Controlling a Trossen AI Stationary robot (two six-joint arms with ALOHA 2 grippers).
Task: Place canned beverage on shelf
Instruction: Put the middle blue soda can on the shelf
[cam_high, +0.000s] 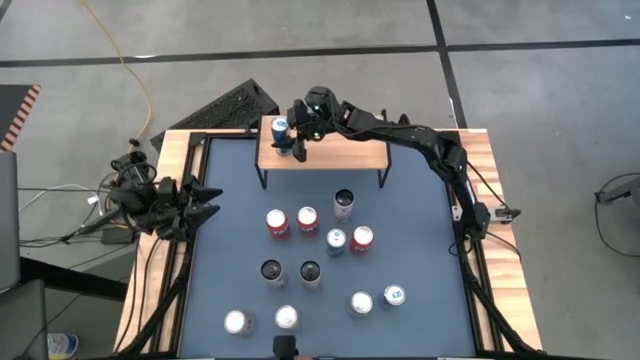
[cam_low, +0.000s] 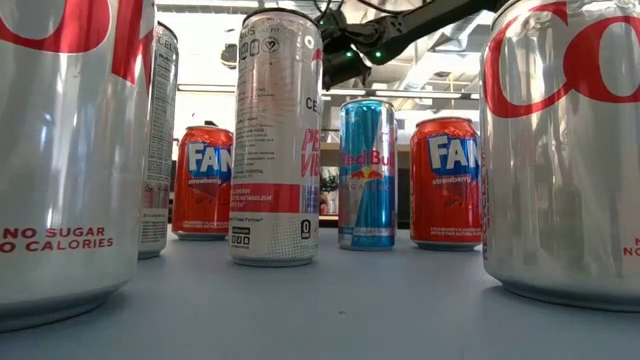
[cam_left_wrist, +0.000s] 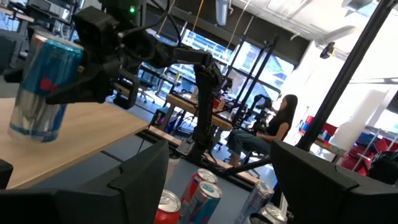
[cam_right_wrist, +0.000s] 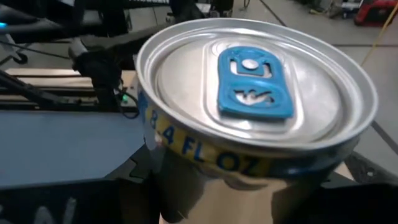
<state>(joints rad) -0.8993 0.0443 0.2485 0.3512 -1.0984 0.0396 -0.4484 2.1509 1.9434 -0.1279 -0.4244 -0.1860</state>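
High view | my right claw grips slim blue-silver can upright on pale wooden shelf | left claw spread, worktop's left edge

Can: slim blue-silver, blue pull tab, upright on shelf top, at its left end. Shelf: low, light wooden rectangular top, thin black legs, at table's far edge, centre.

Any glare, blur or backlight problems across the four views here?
Low view: bright windows behind the cans, silver can at the left too close and soft. Right wrist view: blue-tabbed can fills the picture, its rim blurred. Left wrist view: bright windows behind, near fingers dark. High view: evenly lit.
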